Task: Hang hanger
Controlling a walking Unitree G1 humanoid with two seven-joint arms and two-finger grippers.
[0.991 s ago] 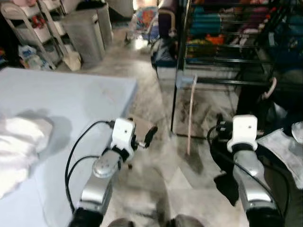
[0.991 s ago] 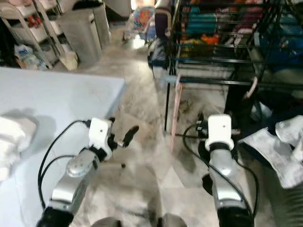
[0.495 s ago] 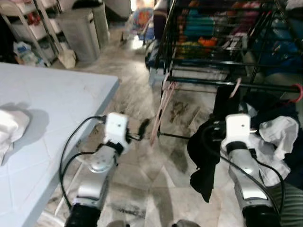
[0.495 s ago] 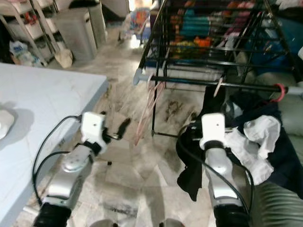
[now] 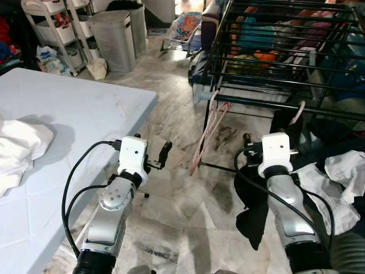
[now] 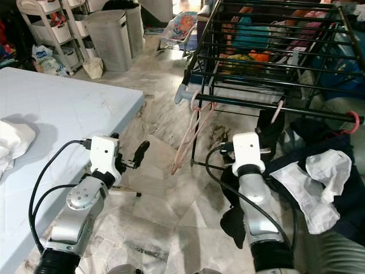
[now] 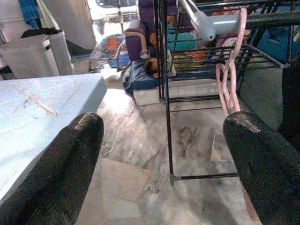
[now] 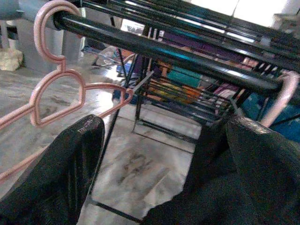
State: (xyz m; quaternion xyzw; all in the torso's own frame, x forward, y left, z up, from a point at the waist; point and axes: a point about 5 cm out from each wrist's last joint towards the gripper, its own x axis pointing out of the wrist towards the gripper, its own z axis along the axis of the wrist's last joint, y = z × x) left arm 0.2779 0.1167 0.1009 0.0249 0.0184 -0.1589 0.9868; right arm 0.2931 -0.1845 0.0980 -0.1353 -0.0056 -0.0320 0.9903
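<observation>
I see a marble floor [image 5: 171,217], a blue table [image 5: 68,114] with white cloth [image 5: 17,151] on it, a black drying rack [image 6: 268,51] standing on the floor, its front rail [image 6: 268,105] carrying a pink hanger [image 6: 191,131] and dark garment [image 6: 268,128], clothes pile [image 6: 319,188] beside

We had two silver arms, each ending in a white boxy wrist module with black looping cables; left gripper [image 5: 166,153] and right gripper [image 8: 164,154] carried matte-black, rounded fingers.
</observation>
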